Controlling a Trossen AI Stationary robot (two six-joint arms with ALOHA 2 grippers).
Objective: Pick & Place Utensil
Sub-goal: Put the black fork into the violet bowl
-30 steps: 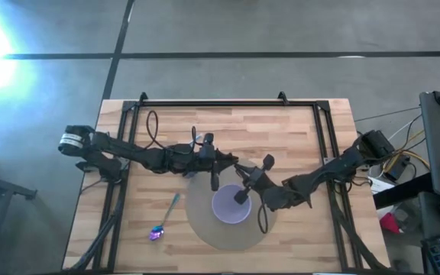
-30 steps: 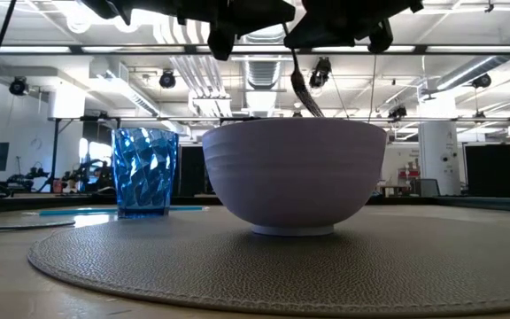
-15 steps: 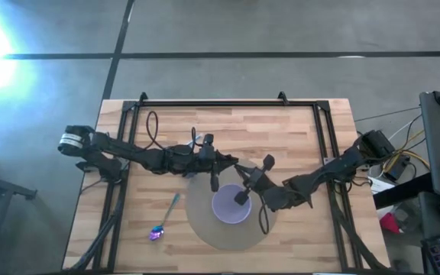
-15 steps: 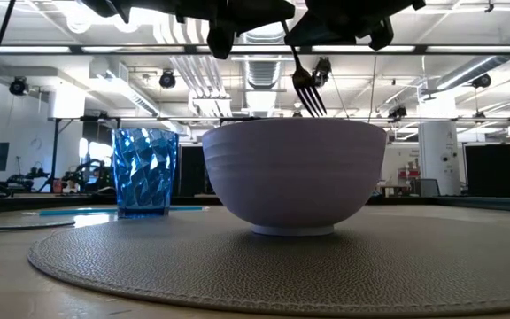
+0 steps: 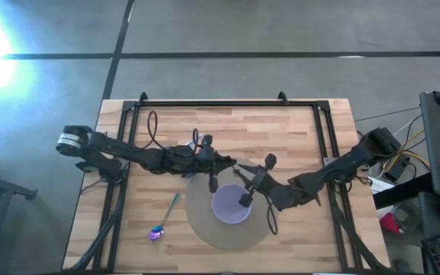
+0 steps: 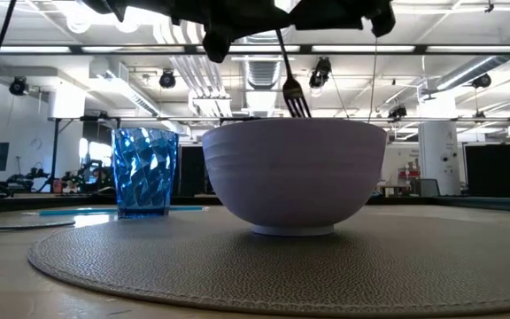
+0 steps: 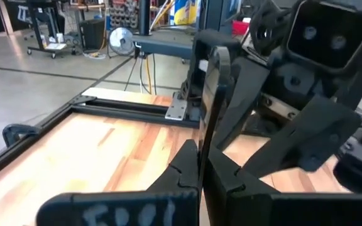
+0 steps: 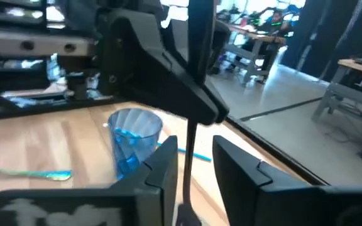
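Above the lilac bowl on the mat, left fingers pinch a hanging fork; right fingers spread.

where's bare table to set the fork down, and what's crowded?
Free: the wood along the table's far edge behind both arms, the near-right corner beside the placemat, and the near-left corner past the spoon. Crowded: centre, where left gripper and right gripper meet over the bowl, blue cup alongside.

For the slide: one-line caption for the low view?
Fork hangs tines-down over the lavender bowl on a round placemat, blue tumbler behind.
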